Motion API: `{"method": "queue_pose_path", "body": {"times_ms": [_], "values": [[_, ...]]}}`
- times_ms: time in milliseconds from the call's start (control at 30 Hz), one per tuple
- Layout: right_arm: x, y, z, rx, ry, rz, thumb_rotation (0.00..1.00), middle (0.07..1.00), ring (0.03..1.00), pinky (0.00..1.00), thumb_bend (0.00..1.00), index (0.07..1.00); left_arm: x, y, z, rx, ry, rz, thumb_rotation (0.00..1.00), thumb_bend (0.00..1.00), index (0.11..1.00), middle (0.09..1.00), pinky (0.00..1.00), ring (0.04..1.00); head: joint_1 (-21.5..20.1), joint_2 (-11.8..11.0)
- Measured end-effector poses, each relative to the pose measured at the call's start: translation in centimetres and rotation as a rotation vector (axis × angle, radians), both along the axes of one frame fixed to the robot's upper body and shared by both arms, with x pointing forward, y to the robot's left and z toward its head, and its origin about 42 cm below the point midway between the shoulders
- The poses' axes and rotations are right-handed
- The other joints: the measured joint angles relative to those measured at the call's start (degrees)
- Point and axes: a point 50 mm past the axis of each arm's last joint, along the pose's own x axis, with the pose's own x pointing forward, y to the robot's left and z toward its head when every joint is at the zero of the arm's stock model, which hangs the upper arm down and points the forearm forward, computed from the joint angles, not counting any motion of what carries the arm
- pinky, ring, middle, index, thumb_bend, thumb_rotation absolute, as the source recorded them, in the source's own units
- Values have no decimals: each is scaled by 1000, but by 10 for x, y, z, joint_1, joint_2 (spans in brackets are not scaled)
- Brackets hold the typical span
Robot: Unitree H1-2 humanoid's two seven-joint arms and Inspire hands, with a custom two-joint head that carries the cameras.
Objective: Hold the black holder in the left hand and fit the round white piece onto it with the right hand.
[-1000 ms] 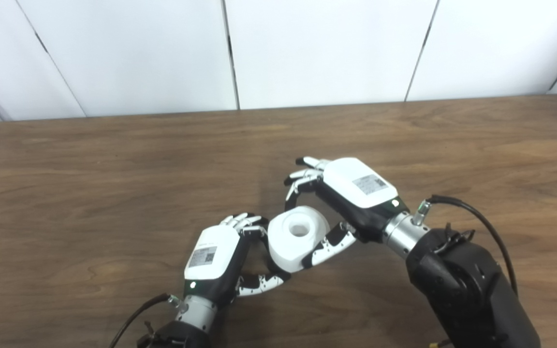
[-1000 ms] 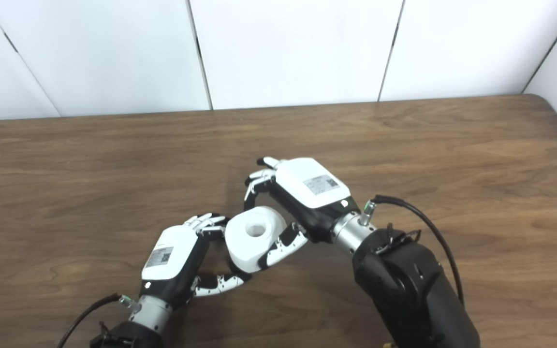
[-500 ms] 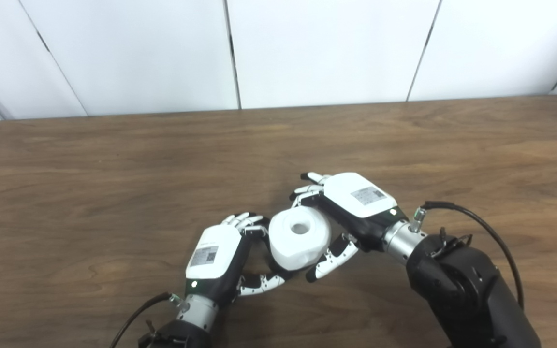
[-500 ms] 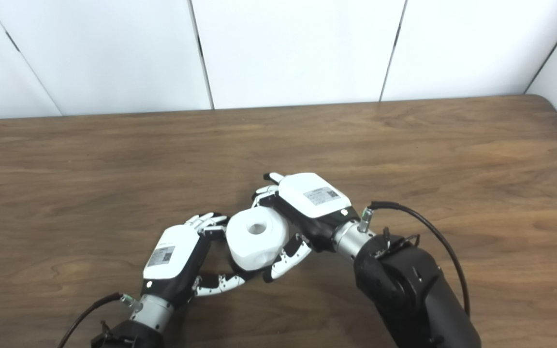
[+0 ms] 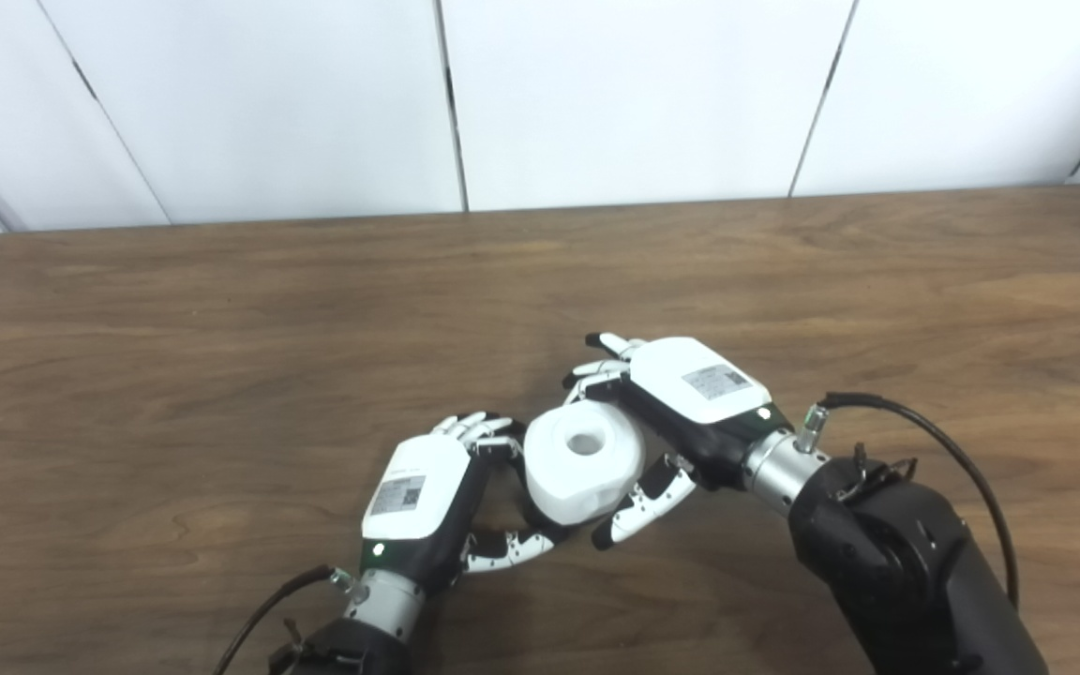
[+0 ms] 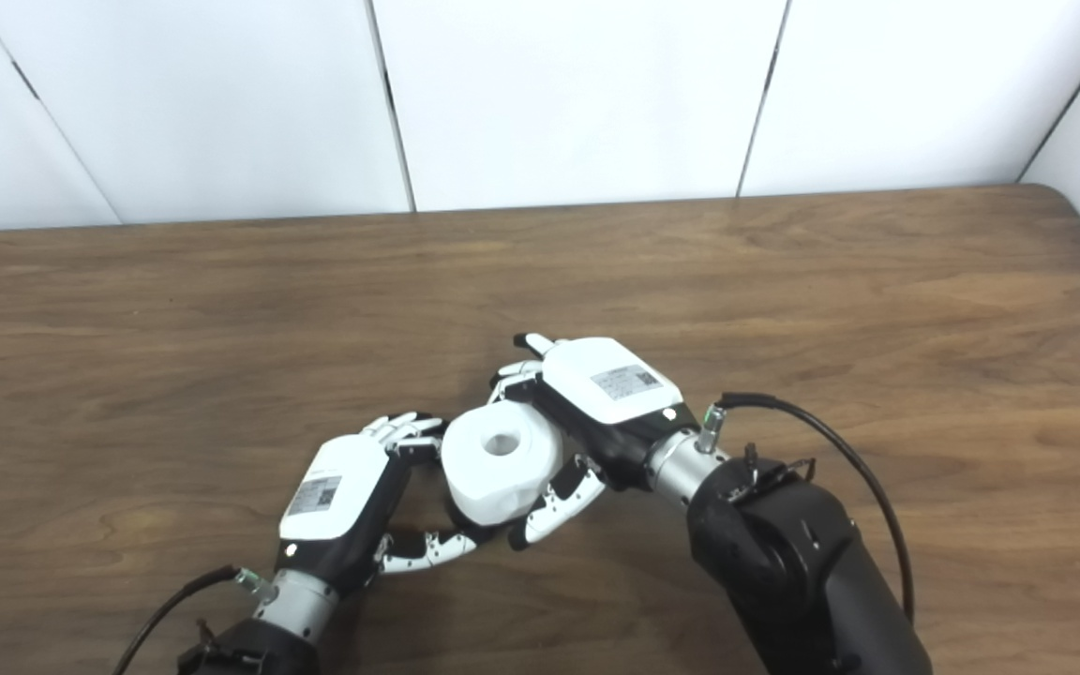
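Left eye view first: the left hand (image 5: 418, 502), white-backed with black-and-white fingers, is sitting low over the brown wood-grain counter (image 5: 174, 375). Its fingers are curling round something dark tucked beneath the round white piece with the hole in its top (image 5: 585, 462). That dark sliver is presumably the black holder, but almost all of it is hiding under the white piece, so I cannot tell its shape. The right hand (image 5: 681, 412) is coming in from the other side, its upper fingers (image 5: 596, 375) arching over the far edge of the white piece and its thumb reaching along the near side. The white piece is being clasped between them. Judging by that, the left is bracing the base so that the right can press the piece down squarely.

Over to the right eye view: same pairing, seen slightly from the side. The round white piece (image 6: 501, 461) is sitting between the two hands, hole facing up, close above the counter (image 6: 877, 300). The left hand (image 6: 338, 511) is cupping from below and beside, thumb stretching under the white piece. The right hand (image 6: 596, 398) is wrapping it from behind. Whether the piece is fully seated on the holder, I cannot tell; the join is hidden by the piece and the fingers.
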Motion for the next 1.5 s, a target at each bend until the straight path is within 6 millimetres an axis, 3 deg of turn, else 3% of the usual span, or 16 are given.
{"method": "queue_pose_path", "body": {"times_ms": [167,767,1367,1400,1500], "values": [[1,-1,1,-1,-10,-16,400,852,981,954,998,721,1,0,0,1,0,-1,47,514,491,815,897,881,1,-1],[7,-8,15,33,-38,-41,415,857,992,978,1000,737,2,0,-1,3,2,-3,47,515,491,814,904,884,2,-4],[3,-16,43,46,-64,-58,442,869,999,1000,1000,743,4,5,1,-3,28,1,63,522,495,813,931,883,8,-2],[3,-17,43,48,-61,-60,437,870,999,998,1000,743,4,5,1,-6,32,1,96,740,586,812,923,877,9,-3],[4,-17,43,51,-53,-64,436,870,999,992,1000,743,4,8,5,-24,40,7,154,906,670,815,905,870,15,-4]]}}
